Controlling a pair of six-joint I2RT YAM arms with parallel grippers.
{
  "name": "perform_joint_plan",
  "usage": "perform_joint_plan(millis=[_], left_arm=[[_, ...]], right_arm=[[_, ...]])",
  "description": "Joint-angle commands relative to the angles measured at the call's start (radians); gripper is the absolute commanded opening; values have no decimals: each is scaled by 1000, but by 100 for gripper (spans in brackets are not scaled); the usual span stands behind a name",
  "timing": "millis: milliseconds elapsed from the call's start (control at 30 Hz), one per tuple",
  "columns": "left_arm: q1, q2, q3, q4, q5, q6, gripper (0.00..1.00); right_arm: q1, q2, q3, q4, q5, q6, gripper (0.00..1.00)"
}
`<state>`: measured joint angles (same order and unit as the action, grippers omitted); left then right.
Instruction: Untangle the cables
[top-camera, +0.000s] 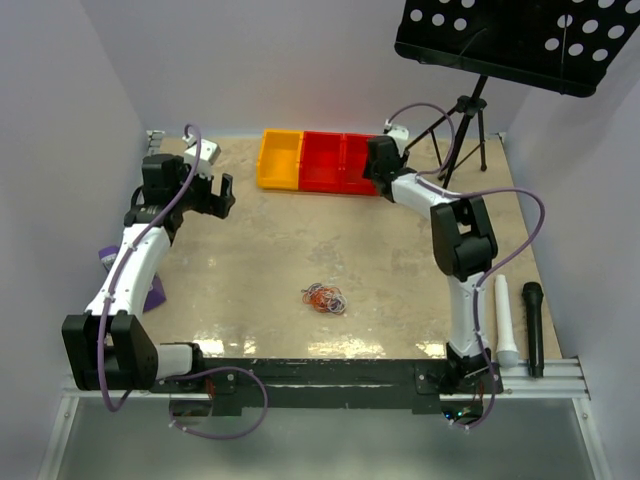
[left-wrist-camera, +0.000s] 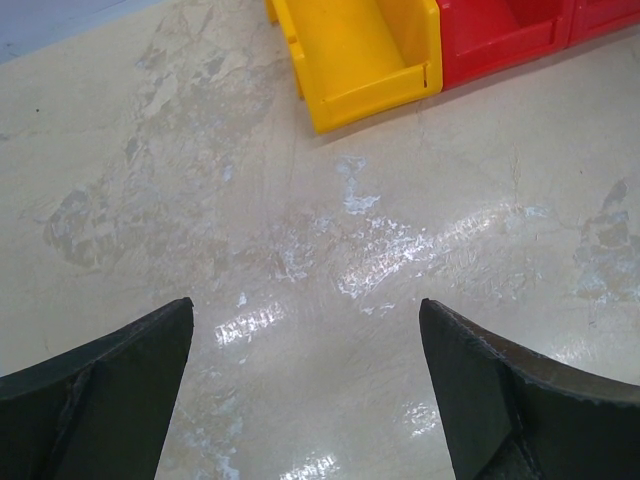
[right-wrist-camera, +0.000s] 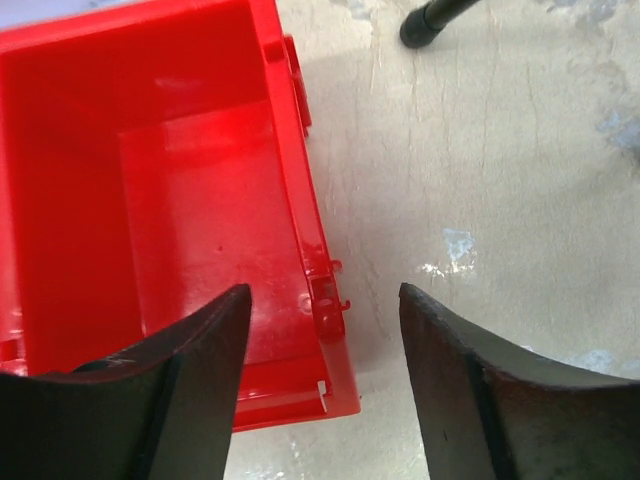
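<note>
Cables (top-camera: 324, 298), apparently tangled, far from fingers (top-camera: 226, 190)

Two arms logged, left arm (top-camera: 135, 260) and right arm (top-camera: 465, 310): white tubular links between blocky black joint housings, a thin purple cable (top-camera: 543, 215) looped loosely along each, both ending in wedge-shaped matte-black fingers (left-wrist-camera: 100, 400) with scuffed edges.

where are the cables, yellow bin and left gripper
cables (top-camera: 324, 298): top external view, middle of the tangle
yellow bin (left-wrist-camera: 375, 90): left wrist view, front wall
left gripper (left-wrist-camera: 305, 302): left wrist view, midway between fingertips
</note>
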<state>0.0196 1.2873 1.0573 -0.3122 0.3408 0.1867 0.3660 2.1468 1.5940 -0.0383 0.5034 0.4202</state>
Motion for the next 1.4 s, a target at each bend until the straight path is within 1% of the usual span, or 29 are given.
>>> perform_joint_plan(millis=[0,100,167,267,300,433,600,733,867,1000,1067,1167,1200,1233,1267,1367], left_arm=[[6,-3,-3,22,12,10,100],[6,-6,-3,19,9,7,100],[6,-9,-8,16,6,7,100],[6,-19,-7,10,1,10,100],[6,-25,-8,7,0,11,100],[6,-40,-5,-11,7,8,100],[6,-68,-6,-48,23,16,100],[6,-92,-3,-96,40,33,100],[6,-118,-8,-152,72,66,100],[3,-167,-34,-186,112,98,100],[-3,-193,-40,-205,136,120,100],[-10,-221,-51,-261,194,154,100],[-10,-230,-57,-281,210,166,100],[-45,-236,-66,-294,220,178,100],[-68,-243,-80,-306,222,189,100],[-171,-267,-123,-303,169,203,100]], right_arm=[[4,15,32,-11,-17,0,54],[4,16,21,-6,-23,-1,39],[4,4,0,-5,-25,2,31],[7,-43,-77,20,-42,15,17],[10,-66,-113,31,-46,18,14],[28,-175,-270,87,-60,41,5],[70,-326,-485,146,-60,57,0],[111,-433,-629,144,-62,86,0],[155,-545,-735,109,-65,156,1],[206,-651,-724,0,-37,204,1],[220,-676,-715,-52,-31,213,1],[237,-711,-726,-83,-57,230,2],[241,-719,-736,-83,-72,242,6],[244,-725,-750,-84,-77,253,11],[248,-729,-765,-83,-78,265,21],[248,-714,-792,-65,-83,285,40]])
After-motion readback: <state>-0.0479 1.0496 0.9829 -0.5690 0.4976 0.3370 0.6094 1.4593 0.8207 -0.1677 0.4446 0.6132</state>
